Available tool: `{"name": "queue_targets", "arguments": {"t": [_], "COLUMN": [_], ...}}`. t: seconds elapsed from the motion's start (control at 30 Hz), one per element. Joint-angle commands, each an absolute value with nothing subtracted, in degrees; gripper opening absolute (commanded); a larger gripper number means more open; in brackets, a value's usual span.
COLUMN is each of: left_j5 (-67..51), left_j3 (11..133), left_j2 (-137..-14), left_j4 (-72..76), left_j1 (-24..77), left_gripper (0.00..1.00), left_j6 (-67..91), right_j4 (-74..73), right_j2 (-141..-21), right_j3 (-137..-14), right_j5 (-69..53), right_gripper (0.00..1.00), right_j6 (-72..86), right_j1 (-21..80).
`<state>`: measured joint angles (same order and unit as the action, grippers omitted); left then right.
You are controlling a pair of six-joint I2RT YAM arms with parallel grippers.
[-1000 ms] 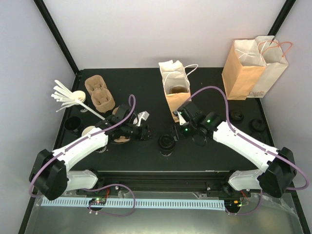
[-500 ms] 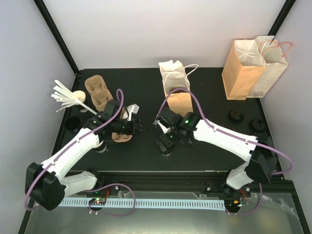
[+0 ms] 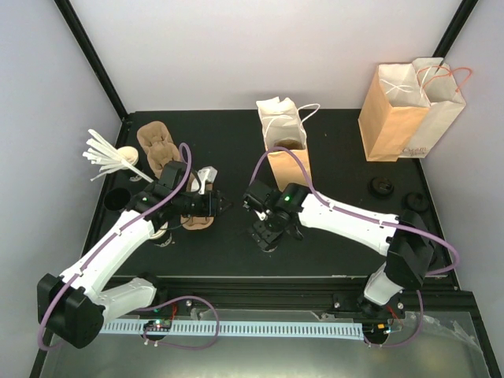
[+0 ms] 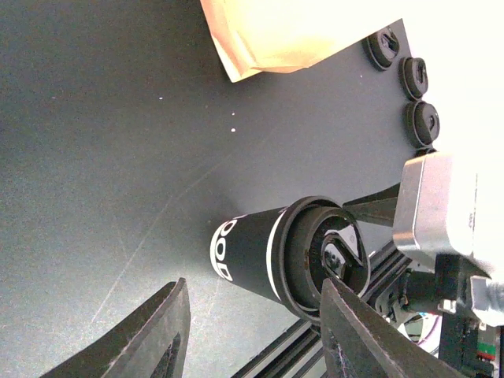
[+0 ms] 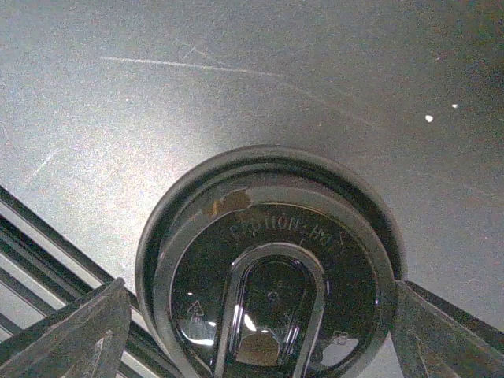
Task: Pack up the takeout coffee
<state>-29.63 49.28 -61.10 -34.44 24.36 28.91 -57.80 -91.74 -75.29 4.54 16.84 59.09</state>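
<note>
Takeout coffee (image 5: 272, 260) stands upright on the black table (image 4: 118, 118), directly below the right gripper (image 5: 258, 293), with its round black lid facing up into the gap of the jaws. These jaws are spread wide, one finger (image 5: 71, 335) on each side of the lid and close to its rim. They do not grip it, and it is not clear whether a pad touches the rim.

The left gripper (image 4: 253, 287) is well above the table and points toward the same cup. Its jaws are about half open and hold nothing. The cup is straight ahead of them, in line with the gap but apart from the fingertips. Farther ahead of the left jaws, beyond the cup, a paper bag (image 4: 268, 31) stands on the table. Some loose black lids (image 4: 417, 79) lie well apart from it, at the far edge.
</note>
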Motion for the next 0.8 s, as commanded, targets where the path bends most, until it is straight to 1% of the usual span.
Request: {"name": "queue_targets", "arguments": {"t": [0.0,0.07,0.2,0.33,0.4,0.53,0.63,0.67,0.7,0.77], "left_j5": [-28.8,-28.8,-28.8,-28.6,-28.5,-26.5,-24.9,-24.8,-24.3,-23.9], "left_j3": [50.9,50.8,50.8,50.7,50.8,51.2,51.7,51.5,50.9,48.9], "left_j2": [-60.5,-60.6,-60.5,-60.3,-60.1,-59.7,-59.8,-60.0,-60.2,-61.2], "left_j4": [-35.6,-35.6,-36.0,-36.4,-36.3,-36.6,-35.8,-34.4,-32.3,-27.2], "left_j1": [23.7,23.6,23.6,23.4,23.4,23.3,23.1,22.8,22.4,20.9], "left_gripper": [0.48,0.48,0.48,0.48,0.48,0.50,0.73,0.88,0.98,0.99], "left_j6": [27.6,27.5,27.1,26.7,26.0,24.9,25.0,25.5,26.3,28.9], "right_j4": [-59.2,-59.6,-60.8,-62.3,-62.6,-61.3,-61.1,-61.1,-61.0,-60.7], "right_j2": [-92.6,-93.1,-94.1,-95.2,-95.3,-92.4,-89.8,-88.7,-87.5,-85.2], "right_j3": [-76.8,-77.0,-78.0,-78.9,-79.3,-79.6,-81.4,-82.0,-82.9,-84.4], "right_j5": [6.0,6.4,7.5,9.4,10.1,11.3,13.0,14.1,15.8,18.6], "right_gripper": [0.91,0.87,0.84,0.83,0.79,0.77,0.74,0.71,0.67,0.65], "right_j6": [17.5,17.9,18.6,19.1,19.2,19.5,19.5,19.6,19.6,19.6], "right_j1": [60.5,60.6,60.8,60.9,61.0,61.1,61.1,61.1,61.1,61.0]}}
